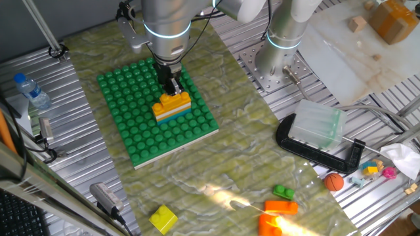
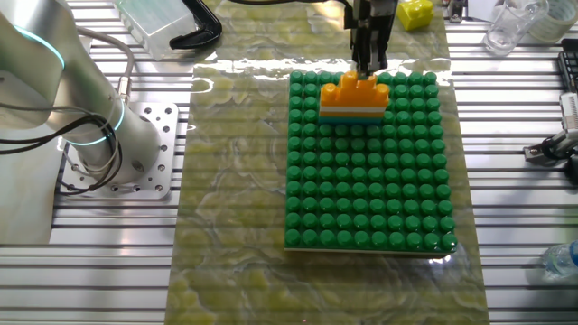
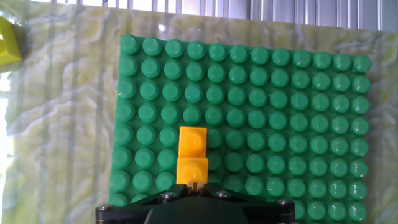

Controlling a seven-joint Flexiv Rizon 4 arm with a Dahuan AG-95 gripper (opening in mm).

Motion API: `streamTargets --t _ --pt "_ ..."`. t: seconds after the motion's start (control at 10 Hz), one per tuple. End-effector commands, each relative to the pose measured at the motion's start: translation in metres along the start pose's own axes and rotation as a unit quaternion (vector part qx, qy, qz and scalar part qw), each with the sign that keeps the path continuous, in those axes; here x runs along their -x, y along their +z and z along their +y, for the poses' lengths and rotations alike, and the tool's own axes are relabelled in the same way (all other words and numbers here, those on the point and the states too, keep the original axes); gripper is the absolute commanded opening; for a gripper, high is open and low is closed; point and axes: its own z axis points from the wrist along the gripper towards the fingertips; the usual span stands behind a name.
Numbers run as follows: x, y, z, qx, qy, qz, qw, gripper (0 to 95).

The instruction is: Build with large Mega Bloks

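The gripper (image 1: 173, 88) sits on the short orange brick (image 1: 172, 100) topping the stack (image 2: 354, 101) on the baseplate (image 1: 125, 124); whether the jaws clench it cannot be told (fingers hidden). Pressing straight down, studs aligned, seats it best.

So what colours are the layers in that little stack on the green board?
The stack: yellow-orange on top, then white, then yellow-orange again, then cyan at the bottom. It shows best in the other fixed view.

Glossy plastic green baseplate (image 2: 370, 181)
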Motion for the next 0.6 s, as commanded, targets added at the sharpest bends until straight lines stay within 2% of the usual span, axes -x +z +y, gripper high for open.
streamTargets --t 0.1,0.6 --pt "0.0017 0.0039 -0.0007 -0.001 0.003 0.001 1.0000 0.0" --pt "0.0018 0.0042 -0.0010 -0.001 0.005 0.003 1.0000 0.0"
